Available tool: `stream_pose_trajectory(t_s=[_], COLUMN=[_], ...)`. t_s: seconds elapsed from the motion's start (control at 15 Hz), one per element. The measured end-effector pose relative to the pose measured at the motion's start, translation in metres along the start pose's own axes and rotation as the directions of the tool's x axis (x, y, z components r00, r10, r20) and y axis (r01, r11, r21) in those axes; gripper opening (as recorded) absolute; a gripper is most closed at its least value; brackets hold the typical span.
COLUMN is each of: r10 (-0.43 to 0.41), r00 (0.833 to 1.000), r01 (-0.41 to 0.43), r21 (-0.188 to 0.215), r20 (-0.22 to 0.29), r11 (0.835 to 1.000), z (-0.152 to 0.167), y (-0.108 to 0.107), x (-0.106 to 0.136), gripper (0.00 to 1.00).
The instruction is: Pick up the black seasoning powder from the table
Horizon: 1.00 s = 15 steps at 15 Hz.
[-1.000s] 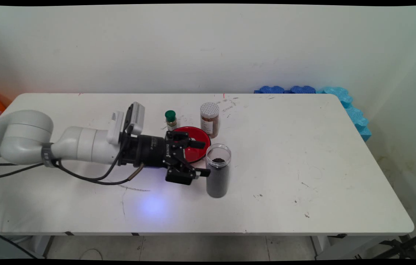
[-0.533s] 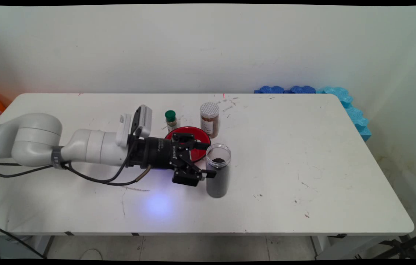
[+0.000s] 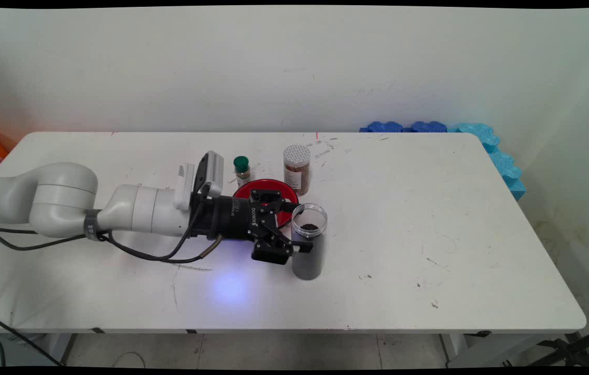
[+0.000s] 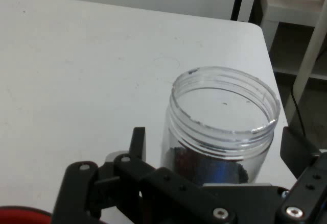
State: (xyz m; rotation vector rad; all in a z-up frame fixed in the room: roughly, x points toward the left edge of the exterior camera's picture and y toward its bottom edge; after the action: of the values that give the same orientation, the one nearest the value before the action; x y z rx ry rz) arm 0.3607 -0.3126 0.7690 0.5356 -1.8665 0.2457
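The gripper's fingers stand on both sides of an open jar.

From the main view, the black gripper (image 3: 300, 227) lies low and sideways over the white table (image 3: 429, 234). Its fingers are spread apart, one on each side of the clear jar (image 3: 309, 245), so the jar sits between them near its top, and I cannot tell if they touch it. The jar has no lid and is partly full of dark grains. A red plate (image 3: 281, 190) lies just behind the gripper, with a green-capped bottle (image 3: 241, 169) and a silver-capped spice jar (image 3: 296, 169) past it. From the hand view, the clear jar (image 4: 225, 127) fills the gap between the two fingers (image 4: 137, 141), upright, open mouth on top.
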Motion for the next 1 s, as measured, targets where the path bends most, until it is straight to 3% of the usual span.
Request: stream_pose_trajectory(t_s=[1.0], r10=[0.092], r00=[0.995], r01=[-0.092], r21=[0.012], r20=[-0.027], r11=[0.996], z=[0.0108], y=[-0.0029], x=[-0.0012], gripper=[1.00])
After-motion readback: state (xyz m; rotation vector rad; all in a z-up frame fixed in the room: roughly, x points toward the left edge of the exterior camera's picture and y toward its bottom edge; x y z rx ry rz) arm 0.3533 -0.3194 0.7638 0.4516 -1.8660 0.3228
